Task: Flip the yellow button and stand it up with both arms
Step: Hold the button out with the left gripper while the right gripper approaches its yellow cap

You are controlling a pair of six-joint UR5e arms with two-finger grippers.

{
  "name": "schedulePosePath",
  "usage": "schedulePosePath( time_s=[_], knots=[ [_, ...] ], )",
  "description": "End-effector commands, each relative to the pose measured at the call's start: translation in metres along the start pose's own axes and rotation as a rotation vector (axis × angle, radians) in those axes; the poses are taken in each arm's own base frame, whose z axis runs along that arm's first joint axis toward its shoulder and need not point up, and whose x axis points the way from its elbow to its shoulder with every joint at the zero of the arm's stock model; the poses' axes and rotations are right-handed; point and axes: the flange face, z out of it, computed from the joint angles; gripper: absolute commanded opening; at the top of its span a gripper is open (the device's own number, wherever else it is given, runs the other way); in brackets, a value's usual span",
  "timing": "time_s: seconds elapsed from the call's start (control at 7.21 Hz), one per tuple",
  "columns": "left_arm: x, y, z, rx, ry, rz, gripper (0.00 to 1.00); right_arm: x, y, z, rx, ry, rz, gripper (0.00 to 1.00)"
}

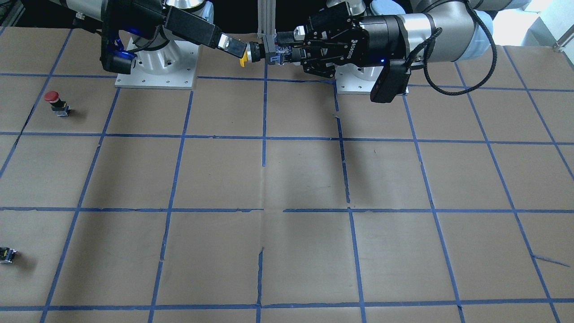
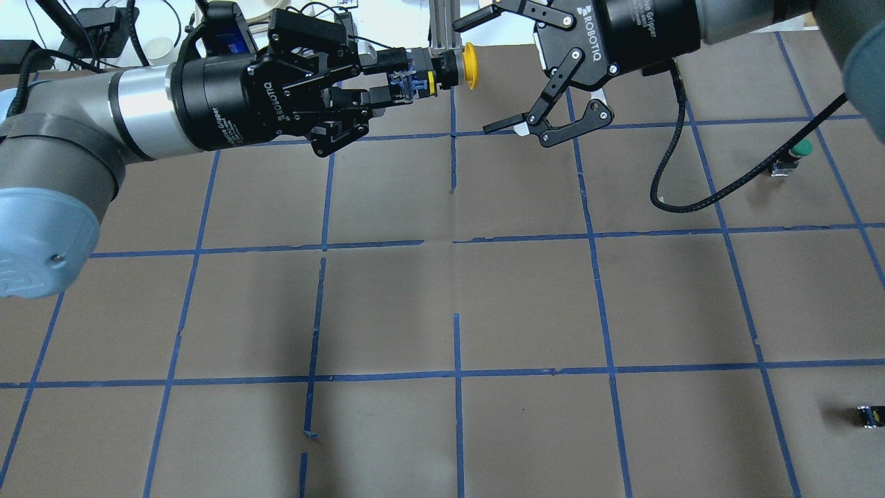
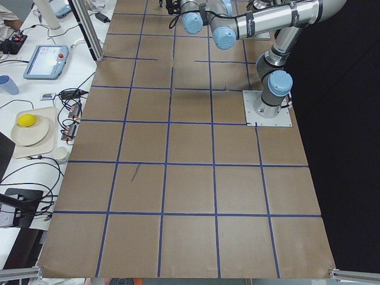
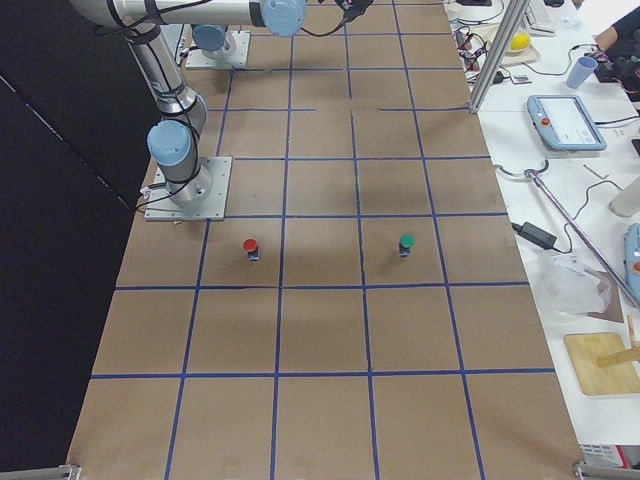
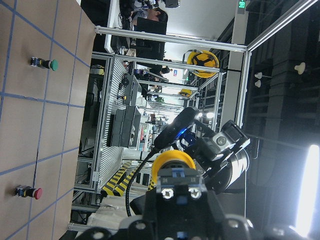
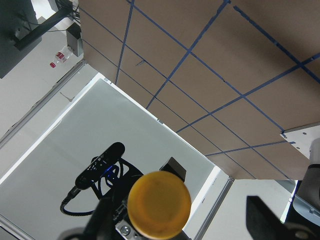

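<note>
The yellow button is held in the air, lying sideways high over the table's middle, cap toward my right gripper. My left gripper is shut on its black-grey body. My right gripper is open, with one finger above and one below the yellow cap and not touching it. In the front-facing view the cap sits between the left gripper and the right gripper. The right wrist view faces the cap. The left wrist view shows the button from behind.
A red-capped button stands on the brown, blue-taped table. A green-capped button stands on the right side. Both arm bases sit at the robot's side.
</note>
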Motion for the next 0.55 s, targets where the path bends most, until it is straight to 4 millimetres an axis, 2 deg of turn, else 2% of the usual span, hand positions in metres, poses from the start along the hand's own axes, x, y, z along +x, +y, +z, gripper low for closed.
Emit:
schedulePosePath(
  time_s=[0.0,0.42],
  knots=[
    [-0.0012,-0.0010,0.0000,0.000,0.001,-0.003,0.21,-0.0005,0.0014,0.0011,-0.008,-0.005,0.000,0.76],
    [-0.0026,-0.0012,0.0007,-0.002,0.001,-0.005,0.21,-0.0011,0.0012,0.0020,-0.024,-0.019,0.009,0.43]
  ],
)
